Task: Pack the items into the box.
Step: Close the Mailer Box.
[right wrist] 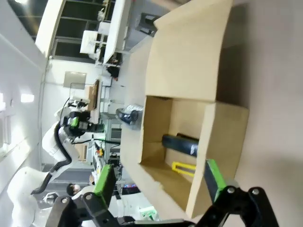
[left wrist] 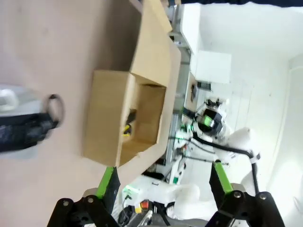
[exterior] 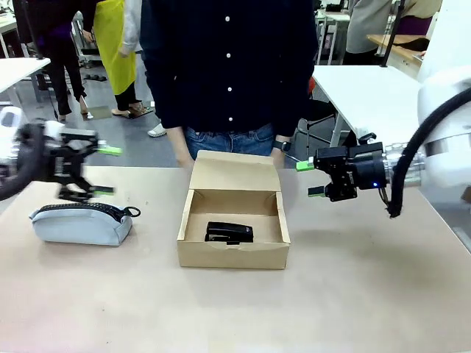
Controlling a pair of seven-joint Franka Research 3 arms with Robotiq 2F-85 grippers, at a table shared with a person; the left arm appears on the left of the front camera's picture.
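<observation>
Box [exterior: 232, 256]: sitting open mid-table [exterior: 353, 294], lid flap leaning back toward the person [exterior: 228, 66].
Stapler [exterior: 229, 232] and knife [right wrist: 183, 168]: lying inside the box.
Pouch [exterior: 79, 223]: lying left of the box.
Left gripper [exterior: 107, 170]: hovering near the pouch, jaws standing apart, empty.
Right gripper [exterior: 309, 179]: hovering right of the box, jaws standing apart, empty.

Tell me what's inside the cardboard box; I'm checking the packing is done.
A black stapler lies on the cardboard box floor. The right wrist view also shows a yellow utility knife beside it; from the front the near wall covers that.
</observation>
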